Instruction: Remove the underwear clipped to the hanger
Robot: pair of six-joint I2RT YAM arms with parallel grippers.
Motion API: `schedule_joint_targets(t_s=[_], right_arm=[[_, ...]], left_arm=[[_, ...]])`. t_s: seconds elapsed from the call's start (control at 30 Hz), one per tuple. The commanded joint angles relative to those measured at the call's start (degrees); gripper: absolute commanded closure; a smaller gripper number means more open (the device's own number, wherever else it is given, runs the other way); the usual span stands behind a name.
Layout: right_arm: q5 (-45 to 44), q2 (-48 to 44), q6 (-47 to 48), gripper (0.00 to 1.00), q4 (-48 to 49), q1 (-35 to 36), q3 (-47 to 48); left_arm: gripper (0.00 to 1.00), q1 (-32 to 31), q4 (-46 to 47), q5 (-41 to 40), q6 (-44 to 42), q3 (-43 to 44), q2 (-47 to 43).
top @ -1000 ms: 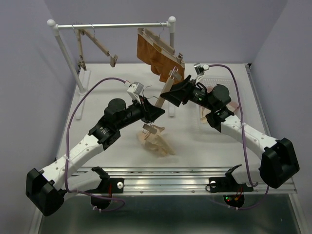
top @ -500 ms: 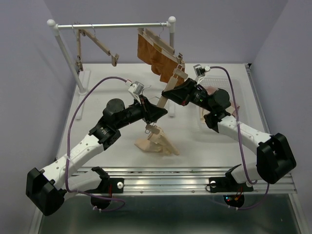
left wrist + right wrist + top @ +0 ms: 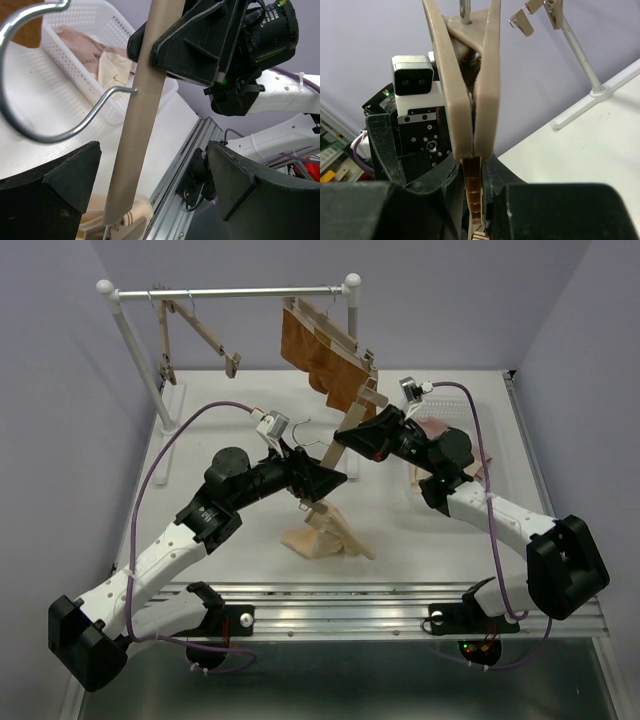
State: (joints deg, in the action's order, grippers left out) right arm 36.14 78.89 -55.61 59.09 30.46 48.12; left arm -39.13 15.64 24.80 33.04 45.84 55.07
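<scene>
Partly done: pink underwear point(image 3: 436, 428) is dropped in the basket point(image 3: 457, 392), beige underwear point(image 3: 325, 538) hangs from the hanger's lower clip, and orange underwear point(image 3: 315, 355) is left hanging. The hanger is pinched by the right gripper point(image 3: 348, 435), with the left gripper point(image 3: 332, 480) spread around it, and has been handed over since earlier.

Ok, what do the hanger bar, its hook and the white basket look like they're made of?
The hanger bar: pale tan, matte and smooth, looks like wood, though moulded plastic is possible. The hook: thin, shiny silver wire, likely steel. The basket: white, perforated lattice walls, looks like moulded plastic.
</scene>
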Motion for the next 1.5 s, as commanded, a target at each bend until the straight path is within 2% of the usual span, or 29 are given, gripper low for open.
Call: schedule_joint_targets(t_s=[0.0, 0.2, 0.4, 0.83, 0.97, 1.13, 1.3, 1.47], right_arm=[[-1.5, -2.8, 1.5, 0.99, 1.9, 0.0, 0.0], [-1.1, -2.9, 1.8, 0.99, 2.1, -0.5, 0.5], [-0.2, -2.8, 1.5, 0.99, 3.0, -0.5, 1.3], [0.5, -0.7, 1.6, 0.99, 5.9, -1.0, 4.3], [0.8, 1.7, -1.1, 0.99, 11.6, -1.0, 4.0], [2.2, 4.0, -2.0, 0.99, 11.8, -1.0, 5.1], [0.3, 4.1, 0.1, 0.99, 7.0, -1.0, 5.1], [-1.9, 4.4, 1.2, 0.99, 4.6, -1.0, 4.7]], left_arm=[[0.01, 0.0, -1.9, -4.2, -2.3, -1.1, -4.2], [0.01, 0.0, -11.4, -8.3, -4.5, -0.3, -6.0], [0.01, 0.2, -13.8, -9.9, -3.2, -2.3, -8.0], [0.01, 0.2, -11.4, -4.8, -0.1, -6.5, -12.1], [0.01, 0.2, -9.0, -2.5, 1.0, -7.7, -12.8], [0.02, 0.2, -8.5, -2.3, 0.9, -7.5, -13.4], [0.11, 0.2, -8.2, -1.3, 0.9, -7.3, -13.7], [0.34, 0.2, -9.1, -1.1, 0.6, -6.7, -14.0]])
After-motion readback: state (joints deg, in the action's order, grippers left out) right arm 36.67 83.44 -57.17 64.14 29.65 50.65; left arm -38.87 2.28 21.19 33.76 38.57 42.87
